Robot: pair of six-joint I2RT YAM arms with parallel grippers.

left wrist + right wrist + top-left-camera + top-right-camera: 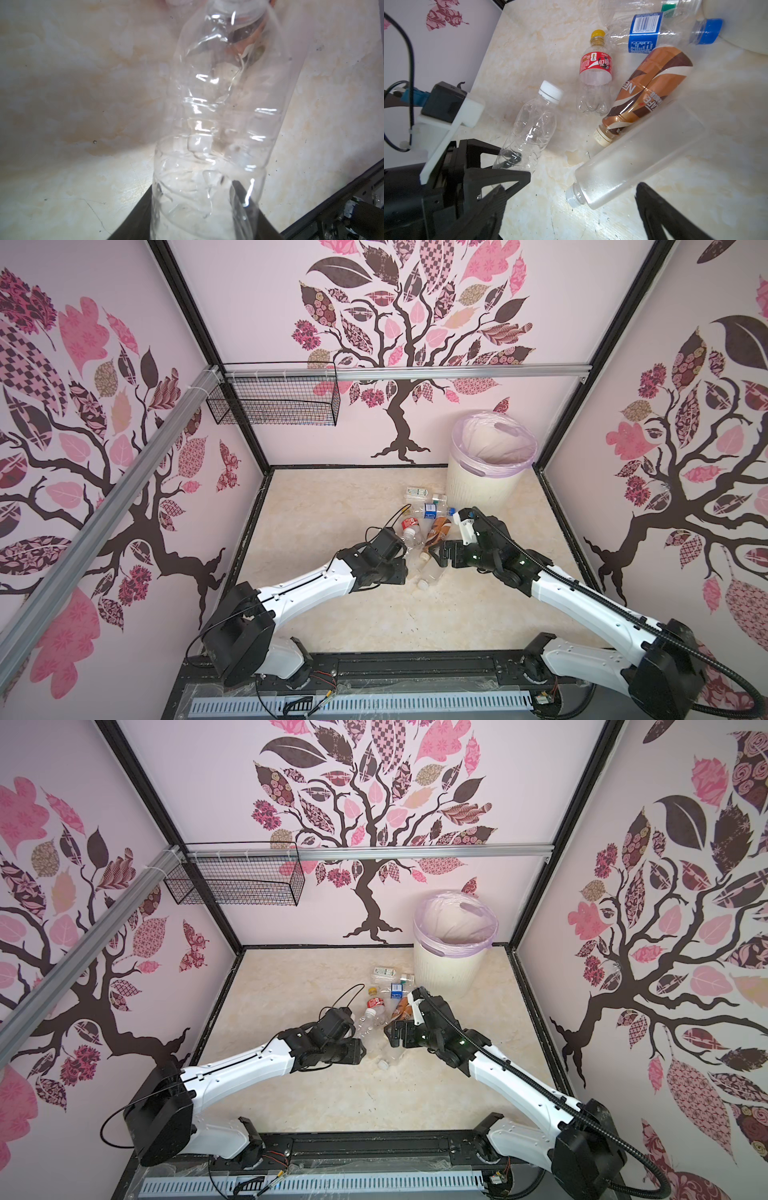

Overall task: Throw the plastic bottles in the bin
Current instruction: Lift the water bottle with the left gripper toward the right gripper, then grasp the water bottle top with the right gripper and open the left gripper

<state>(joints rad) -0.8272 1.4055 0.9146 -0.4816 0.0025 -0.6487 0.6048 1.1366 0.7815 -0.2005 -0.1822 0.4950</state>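
On the bench (332, 614) we saw the bin (478, 485) in the far right corner, on the side of the right arm. The frosted bottle (633, 162) lay just before the right claw (571, 186), which stood wide open. Its long axis slanted across the gap, with the neck nearest. We judged the left claw (515, 161) closed on the base of the clear bottle (531, 124).

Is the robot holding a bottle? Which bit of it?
Yes. The left pincer pinches the clear white-capped bottle by its bottom end. The right pincer is open, holding nothing.
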